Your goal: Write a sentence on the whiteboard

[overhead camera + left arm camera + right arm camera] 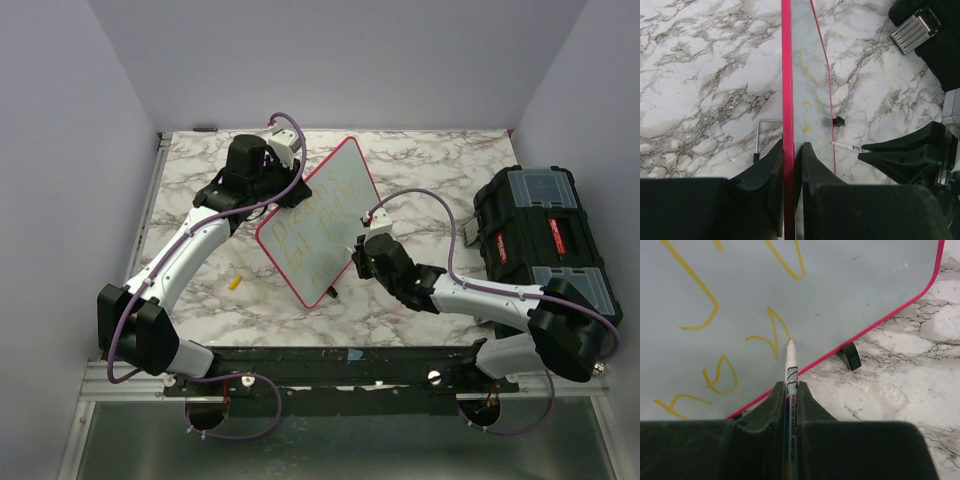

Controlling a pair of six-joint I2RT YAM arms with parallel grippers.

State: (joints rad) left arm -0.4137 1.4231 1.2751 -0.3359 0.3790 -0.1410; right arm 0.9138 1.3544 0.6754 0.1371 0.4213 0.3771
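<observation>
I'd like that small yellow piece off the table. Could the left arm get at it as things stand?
Probably not yet: the left end effector is shut on the whiteboard at its rim, holding it tilted for the marker. The yellow piece itself lies uncovered beside that arm.

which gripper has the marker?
The right gripper: it is shut on the white marker, tip at the yellow lettering on the whiteboard. The left gripper instead clamps the whiteboard's red rim.

On whiteboard point(346, 156): yellow handwriting point(310, 215), top line reads "Dreams"; lower lines unreadable. On marker point(790, 385) near whiteboard's lower edge: "WHITE BOARD MARKER".
</observation>
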